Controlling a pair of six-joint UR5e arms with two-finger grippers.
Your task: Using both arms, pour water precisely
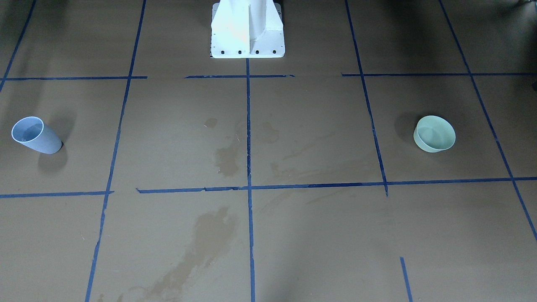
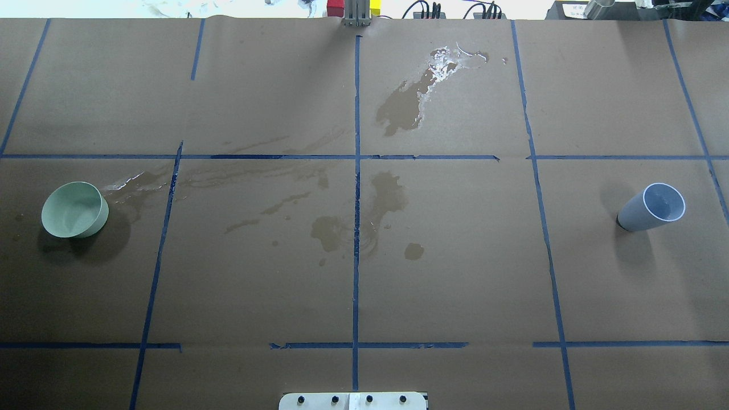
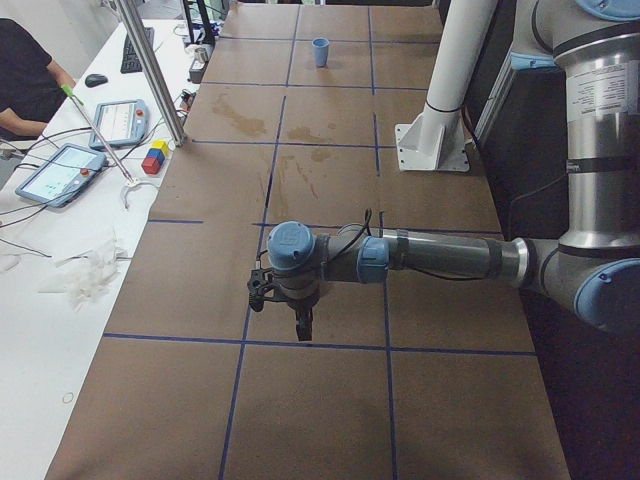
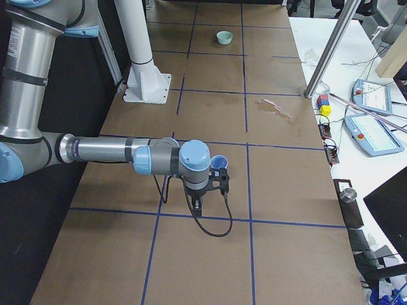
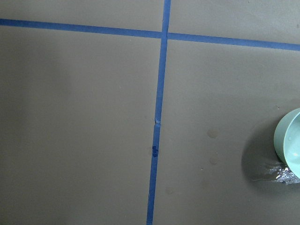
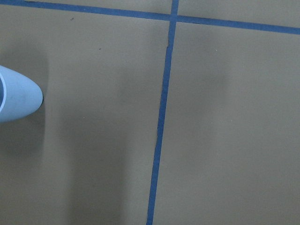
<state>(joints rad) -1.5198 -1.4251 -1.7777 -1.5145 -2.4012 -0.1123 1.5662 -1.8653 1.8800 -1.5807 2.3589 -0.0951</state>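
— From this end of the table, what's closest?

— The right gripper (image 4: 198, 204), hanging fingers-down over the brown paper (image 2: 455, 273). I can't tell from here whether it's open or closed. Just past it stands the blue cup (image 4: 218, 162), upright, with nothing touching it.

— How would that cup handle?

— Light, I'd guess. It's thin, smooth plastic that narrows toward the foot, so it could flex or slip out of a hard squeeze. I'd pinch it across the wall about halfway up, clear of the rim it pours from.

— And the water?

— I can't tell whether any is in the cup. Mid-table there are wet stains (image 2: 393, 108) soaked into the paper.

— Farther on?

— The green bowl (image 2: 74, 209) sits at the far end, with a glossy puddle (image 5: 280, 174) right at its foot. It's low, wide and probably light, so it may skid on wet paper. One finger inside the rim and one outside looks like the sensible hold. The left gripper (image 3: 300, 325) hangs near it without touching, and I can't tell its state either.
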